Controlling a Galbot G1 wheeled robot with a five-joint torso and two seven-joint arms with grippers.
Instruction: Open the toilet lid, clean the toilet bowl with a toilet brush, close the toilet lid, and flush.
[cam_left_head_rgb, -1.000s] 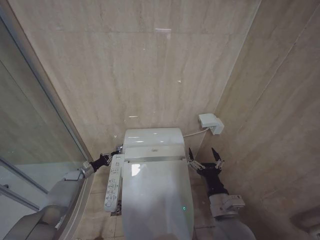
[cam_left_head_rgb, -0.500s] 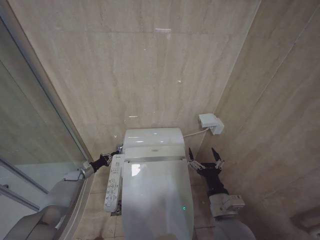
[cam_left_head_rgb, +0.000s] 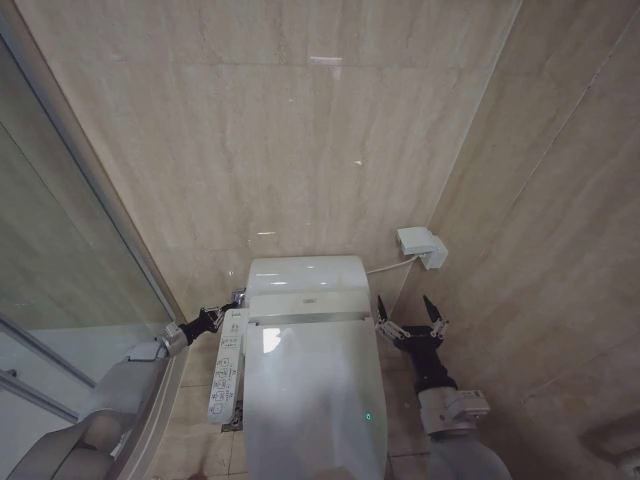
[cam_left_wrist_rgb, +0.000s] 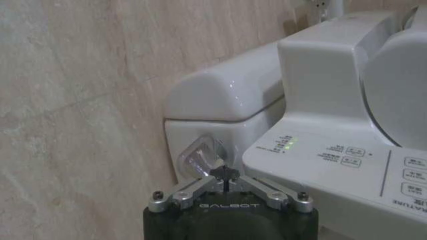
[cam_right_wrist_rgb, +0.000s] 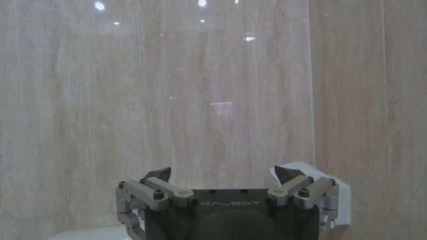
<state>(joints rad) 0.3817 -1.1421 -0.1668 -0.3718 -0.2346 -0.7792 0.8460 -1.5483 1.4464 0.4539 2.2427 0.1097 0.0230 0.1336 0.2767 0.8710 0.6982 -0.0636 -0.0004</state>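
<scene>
Pressing squarely matters: your left gripper (cam_left_wrist_rgb: 227, 176), jaws pinched together, touches the chrome flush button (cam_left_wrist_rgb: 202, 158); the toilet lid (cam_left_head_rgb: 312, 400) is down, right gripper (cam_left_head_rgb: 410, 318) parked wide.

glossy plastic toilet lid (cam_left_head_rgb: 312, 400) (smooth), chrome flush lever (cam_left_wrist_rgb: 202, 159)
</scene>
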